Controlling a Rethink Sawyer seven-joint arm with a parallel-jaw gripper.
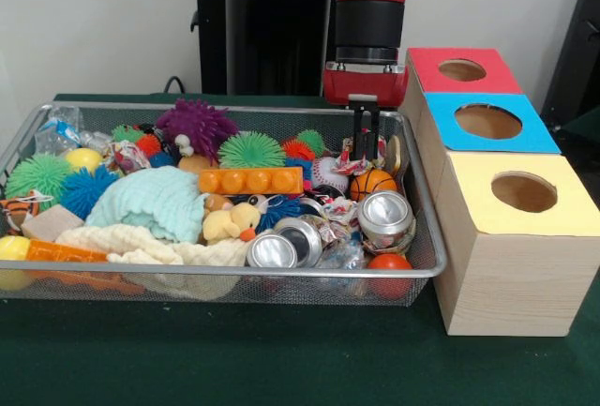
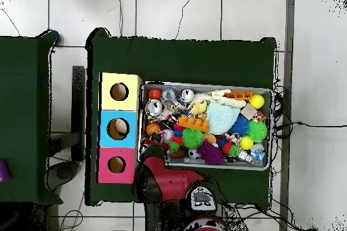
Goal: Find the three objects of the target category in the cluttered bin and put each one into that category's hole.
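Your gripper (image 1: 367, 139) hangs over the far right corner of the wire-mesh bin (image 1: 234, 277), its fingers close together and dipped into the clutter — you cannot tell whether they hold anything. One wrinkly bundle (image 1: 364, 156) with red patches seems to lie just under them, beside the mini basketball (image 1: 372, 183); another (image 1: 127, 155) sits toward the far left, near the purple spiky ball (image 1: 196, 126). Before you lift, make sure the fingers straddle only the bundle — not the baseball (image 1: 328, 174) or a crushed can (image 1: 385, 213). Then carry it over the right rim to the yellow-topped box's hole (image 1: 524, 191), at the near end of the row.
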